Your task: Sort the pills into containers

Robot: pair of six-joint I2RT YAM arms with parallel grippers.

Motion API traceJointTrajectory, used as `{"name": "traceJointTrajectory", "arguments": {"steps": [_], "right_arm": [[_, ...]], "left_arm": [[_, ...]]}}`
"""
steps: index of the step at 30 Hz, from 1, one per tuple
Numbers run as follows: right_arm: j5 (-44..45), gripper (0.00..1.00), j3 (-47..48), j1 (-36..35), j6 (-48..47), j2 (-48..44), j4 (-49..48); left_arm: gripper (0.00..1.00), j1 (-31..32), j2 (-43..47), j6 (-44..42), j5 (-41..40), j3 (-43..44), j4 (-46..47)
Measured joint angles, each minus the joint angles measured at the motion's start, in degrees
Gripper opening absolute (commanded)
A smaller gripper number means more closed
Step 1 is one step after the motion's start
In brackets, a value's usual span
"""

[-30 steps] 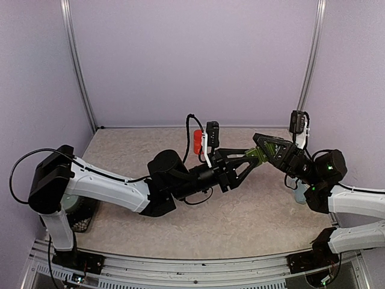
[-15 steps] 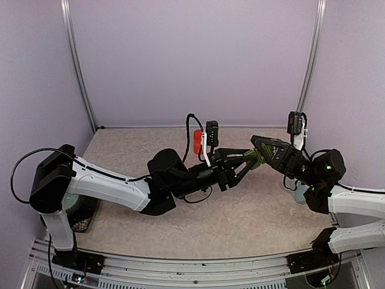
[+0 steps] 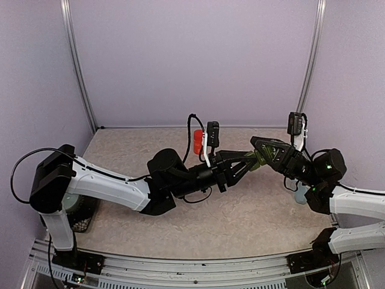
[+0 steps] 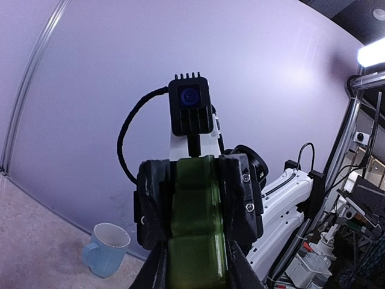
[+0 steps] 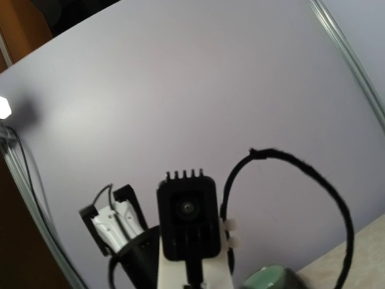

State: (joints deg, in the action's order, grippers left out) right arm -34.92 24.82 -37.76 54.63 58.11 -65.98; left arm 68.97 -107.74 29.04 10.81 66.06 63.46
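Fingers (image 4: pixel 240 198) tight on the containers (image 4: pixel 195 217), compartments mostly hidden

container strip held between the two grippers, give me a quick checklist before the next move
1. Left gripper shut on the container strip: ok, its fingers press both sides.
2. Right gripper shut on the strip's far end: no, its jaws are opening.
3. Strip off the table: ok, it hangs in the air between the arms.
4. Lids closed: cannot tell from these views.
5. Pills located: cannot tell, none show in any view.
6. Blue mug apart from the strip: ok, it stands on the table near the wall.
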Motion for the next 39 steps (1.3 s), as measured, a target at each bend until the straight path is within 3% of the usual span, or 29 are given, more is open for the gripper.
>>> {"name": "traceJointTrajectory", "arguments": {"steps": [5,10,17,25,30,35,39], "right_arm": [[0.39,0.84,1.03,0.0,-3.34,-4.55,9.57],[1.7,0.99,6.23,-0.02,-11.91,-11.19,26.43],[2.14,1.0,12.63,-0.02,-24.7,-15.45,48.02],[-3.06,0.97,16.41,-0.02,-30.58,-12.9,60.33],[-8.48,0.93,16.98,-0.02,-30.05,-8.96,59.84],[-10.51,0.88,12.87,-0.02,-25.42,-8.37,51.69],[-11.17,0.78,10.49,-0.02,-22.1,-7.28,45.16]], "left_arm": [[0.13,-0.74,1.49,-0.15,0.83,-1.53,-2.14],[0.16,-2.58,6.36,0.24,2.27,-3.5,-7.8],[0.18,-4.09,15.37,-0.55,6.29,-3.96,-18.23],[0.18,-4.24,18.25,-4.39,10.1,-0.55,-34.64],[0.18,-4.35,18.23,-5.51,11.23,0.22,-40.33],[0.18,-4.39,18.23,-5.09,11.78,0.2,-40.74],[0.18,-4.39,17.84,-4.7,12.74,0.2,-40.24]]}}
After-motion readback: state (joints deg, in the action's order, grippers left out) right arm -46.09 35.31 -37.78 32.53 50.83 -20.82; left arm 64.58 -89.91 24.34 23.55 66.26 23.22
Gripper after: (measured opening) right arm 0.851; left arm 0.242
